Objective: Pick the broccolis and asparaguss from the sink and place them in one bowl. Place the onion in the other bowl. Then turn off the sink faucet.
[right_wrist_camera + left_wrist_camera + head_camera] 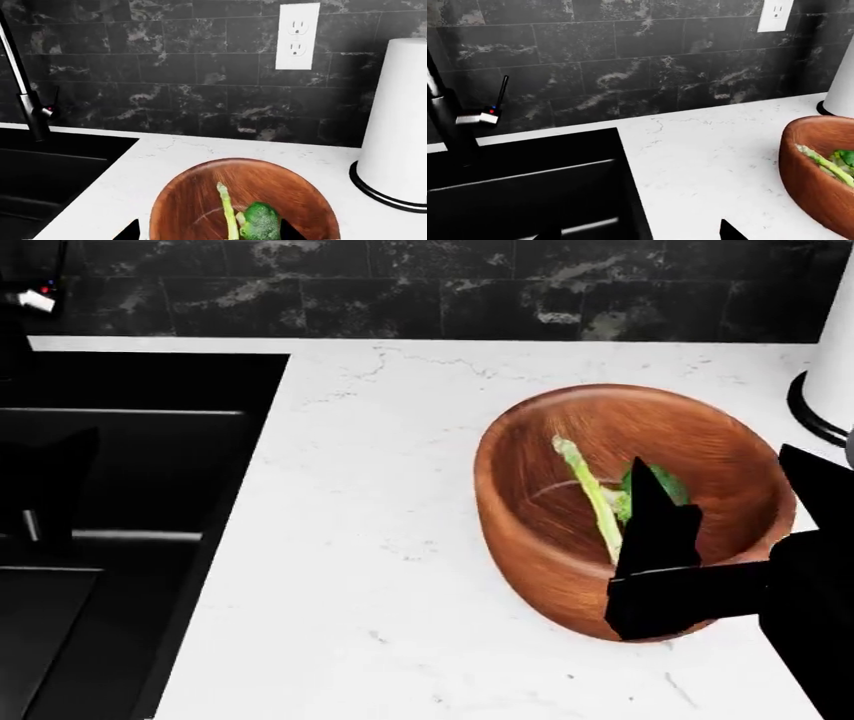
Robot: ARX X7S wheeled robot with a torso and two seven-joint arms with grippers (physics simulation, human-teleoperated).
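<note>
My right gripper (654,502) hangs over the wooden bowl (534,530), which sits on the white marble counter (360,540) to the right of the sink (120,450). From the head view one dark finger (651,515) shows above the bowl's near right side, and in the right wrist view only the two dark tips appear at the frame's lower edge, set apart on either side of the bowl with nothing between them, so the jaws stand spread and empty. Inside the bowl lie a pale green asparagus spear (227,212) and, touching it on its right, a dark green broccoli floret (259,222). My left gripper (640,234) is over the sink's right edge; its wrist view catches only small dark tips well apart at the frame's lower edge, and they hold nothing. The sink's black basin lies at the left of the counter, and the faucet (447,130) stands at its far rim against the dark tiled wall (167,75), its thin black lever (502,92) pointing up beside red and blue dots. A white outlet (297,36) is on the wall, and a white cylinder on a dark base (397,135) stands at the far right of the counter, just beyond the bowl.
</note>
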